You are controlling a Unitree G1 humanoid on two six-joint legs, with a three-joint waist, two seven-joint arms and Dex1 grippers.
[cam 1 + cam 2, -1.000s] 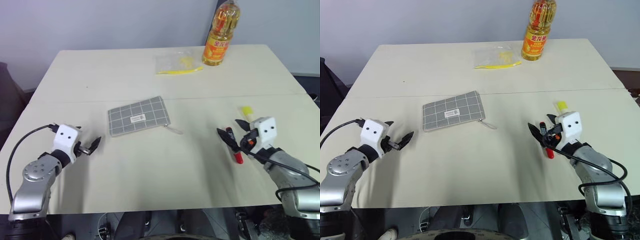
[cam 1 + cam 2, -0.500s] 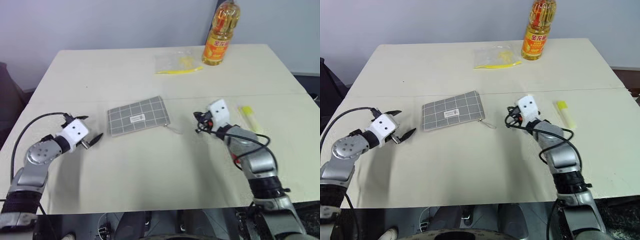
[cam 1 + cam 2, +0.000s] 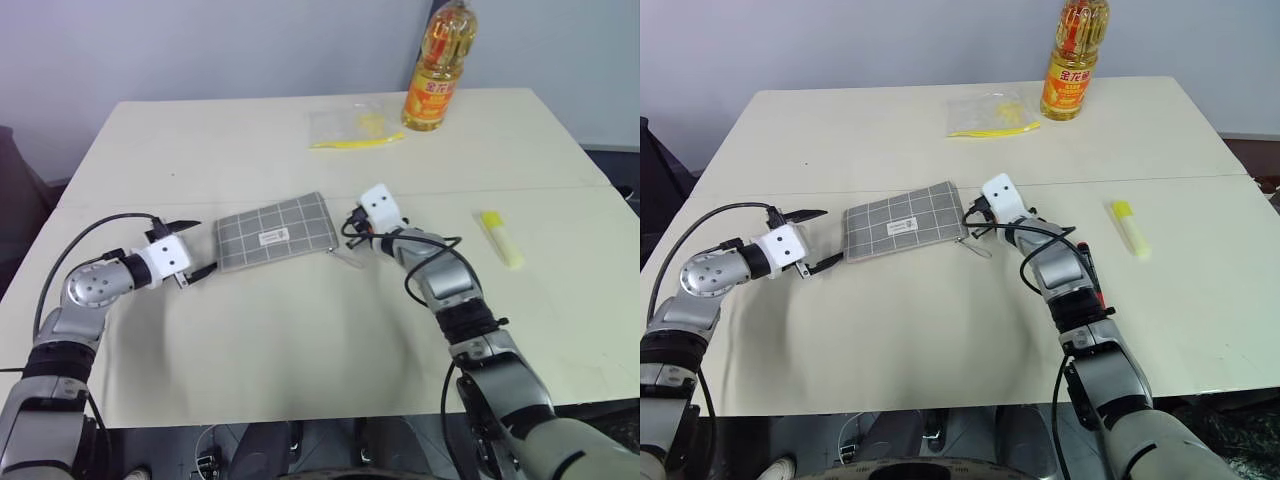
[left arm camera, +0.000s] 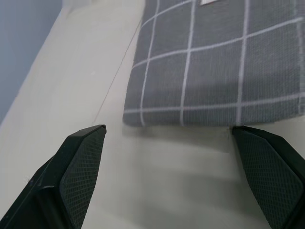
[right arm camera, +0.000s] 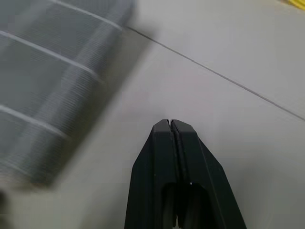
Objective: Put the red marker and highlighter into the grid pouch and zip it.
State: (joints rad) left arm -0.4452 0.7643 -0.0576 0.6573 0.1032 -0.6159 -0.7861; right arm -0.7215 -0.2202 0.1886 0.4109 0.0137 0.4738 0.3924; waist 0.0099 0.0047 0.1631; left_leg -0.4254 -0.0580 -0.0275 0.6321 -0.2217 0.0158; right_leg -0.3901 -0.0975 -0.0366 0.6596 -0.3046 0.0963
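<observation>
The right gripper (image 3: 352, 222) has left the red marker (image 3: 1092, 285) lying on the table toward its right front and now sits shut and empty at the zipper end of the grid pouch (image 3: 275, 232), mid-table. The left gripper (image 3: 195, 247), jaws wide, has moved up to the opposite end. The highlighter (image 3: 500, 238) stays nearer the right edge. Unzipping likely comes first.

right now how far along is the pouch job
Done: nothing yet. The red marker and the highlighter both lie on the table, outside the grid pouch.
In hand: nothing. The right pincer is shut and empty near the pouch's zipper end; the left pincer is open at the opposite edge.
Left: open the pouch, put in both pens, zip it.
</observation>
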